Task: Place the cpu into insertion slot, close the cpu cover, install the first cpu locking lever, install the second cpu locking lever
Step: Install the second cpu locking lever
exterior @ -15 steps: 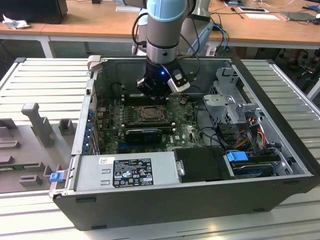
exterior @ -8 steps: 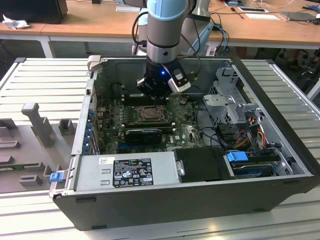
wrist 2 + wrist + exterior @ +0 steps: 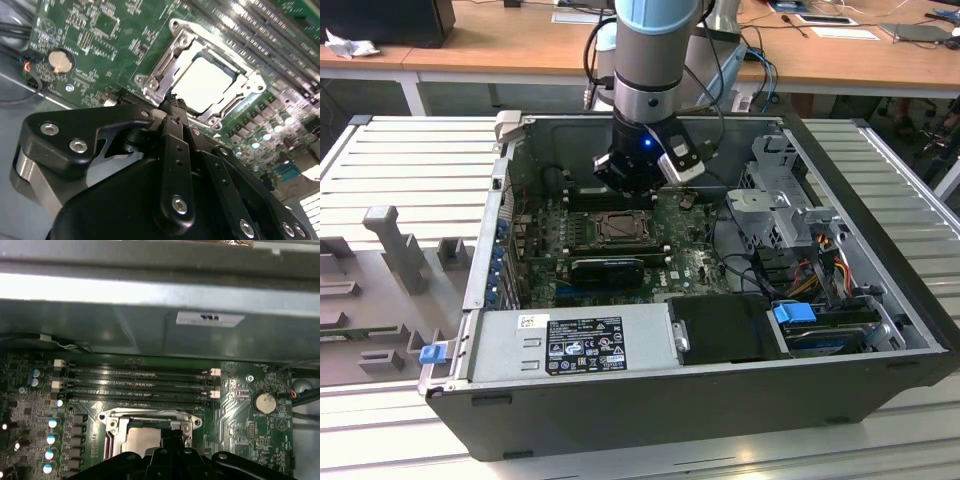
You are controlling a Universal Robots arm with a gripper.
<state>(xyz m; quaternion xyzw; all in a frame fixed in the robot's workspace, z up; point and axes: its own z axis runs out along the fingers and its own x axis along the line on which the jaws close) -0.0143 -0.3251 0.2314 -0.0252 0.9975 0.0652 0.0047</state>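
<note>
I have the claw (image 3: 172, 102) down inside the open computer case (image 3: 880, 380), its fingers clenched together with nothing between them, tips right at the edge of the insertion slot (image 3: 207, 80). The cpu (image 3: 210, 84) lies flat in that slot, pale top showing. The cpu cover (image 3: 170, 62) sits down around it, framing the chip. In the first wrist view I see the memory slots (image 3: 140, 385) just beyond the socket on the green motherboard (image 3: 250, 410). In the exterior view the power supply box (image 3: 570, 345) lies along the case's near side.
</note>
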